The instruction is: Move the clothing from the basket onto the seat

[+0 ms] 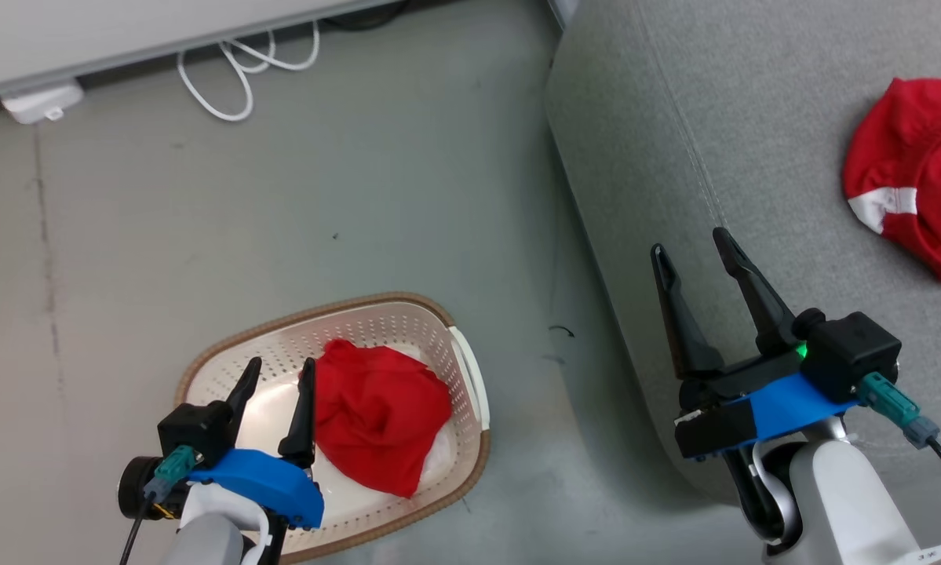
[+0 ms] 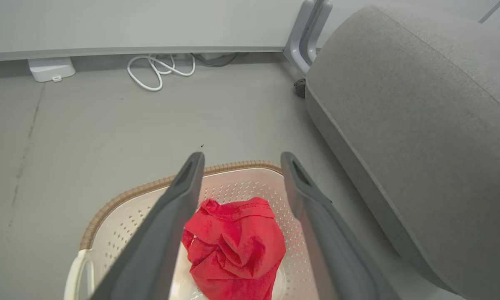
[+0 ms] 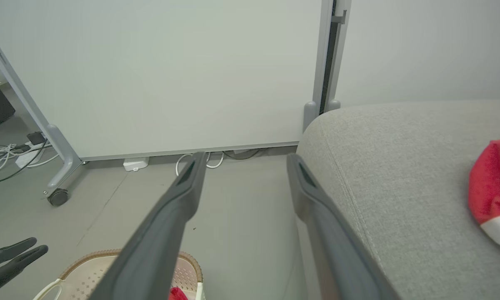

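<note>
Head: my L end effector [image 1: 282, 365] spread wide, empty, over basket [image 1: 407, 302], just beside plain red garment [image 1: 380, 416]; R end effector [image 1: 690, 243] likewise spread, empty, at seat [image 1: 674, 118] edge; banded garment [image 1: 909, 173] on seat.
L wrist: garment framed btwn my fingers [image 2: 170, 233]; I'd drop straight, pinch top fold, miss basket wall.
R wrist: I'd lay it short of banded one.

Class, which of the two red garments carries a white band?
The garment lying on the seat; the other garment, in the basket, is plain red.
</note>
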### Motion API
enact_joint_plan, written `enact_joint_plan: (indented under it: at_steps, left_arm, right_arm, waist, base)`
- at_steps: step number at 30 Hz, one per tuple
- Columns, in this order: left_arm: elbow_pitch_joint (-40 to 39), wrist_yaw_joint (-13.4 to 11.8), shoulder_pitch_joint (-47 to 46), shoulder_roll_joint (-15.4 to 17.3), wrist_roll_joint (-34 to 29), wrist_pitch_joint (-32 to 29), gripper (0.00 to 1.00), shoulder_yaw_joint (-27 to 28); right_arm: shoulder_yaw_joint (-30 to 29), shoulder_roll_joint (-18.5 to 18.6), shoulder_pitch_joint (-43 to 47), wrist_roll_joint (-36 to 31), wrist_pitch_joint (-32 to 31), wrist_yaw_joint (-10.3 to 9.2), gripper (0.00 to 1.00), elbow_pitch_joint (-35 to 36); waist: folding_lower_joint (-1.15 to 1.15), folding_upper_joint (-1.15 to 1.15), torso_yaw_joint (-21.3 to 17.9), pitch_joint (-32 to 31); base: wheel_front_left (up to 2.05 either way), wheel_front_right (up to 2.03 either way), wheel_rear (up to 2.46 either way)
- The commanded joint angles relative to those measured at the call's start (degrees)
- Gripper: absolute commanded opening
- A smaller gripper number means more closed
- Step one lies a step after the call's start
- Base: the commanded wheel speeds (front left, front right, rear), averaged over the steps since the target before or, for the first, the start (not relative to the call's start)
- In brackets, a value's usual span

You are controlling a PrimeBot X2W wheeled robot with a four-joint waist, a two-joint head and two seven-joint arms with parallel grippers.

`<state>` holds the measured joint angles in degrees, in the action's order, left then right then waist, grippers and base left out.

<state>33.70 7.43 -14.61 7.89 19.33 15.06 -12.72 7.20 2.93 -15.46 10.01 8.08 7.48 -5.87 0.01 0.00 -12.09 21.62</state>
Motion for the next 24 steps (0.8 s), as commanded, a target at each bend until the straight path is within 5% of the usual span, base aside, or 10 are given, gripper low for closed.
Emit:
enact_joint_plan:
  at_steps: [1,24]
  left_arm:
    - [0.5,0.1,-1.7,0.7,0.3,0.2,1.00,-0.3]
    - [21.6,0.1,-21.4,6.8,5.0,0.1,1.00,-16.3]
  right_arm:
    - [0.1,-0.1,-1.3,0.3,0.4,0.03,1.00,-0.1]
    - [1.7,-0.1,-4.2,2.3,4.4,0.03,1.00,1.2]
  waist:
    - [-0.01,0.00,-4.3,4.9]
    - [-0.01,0.00,-9.7,23.8]
  base:
    - [0.00,0.00,0.00]
    - [0.00,0.00,0.00]
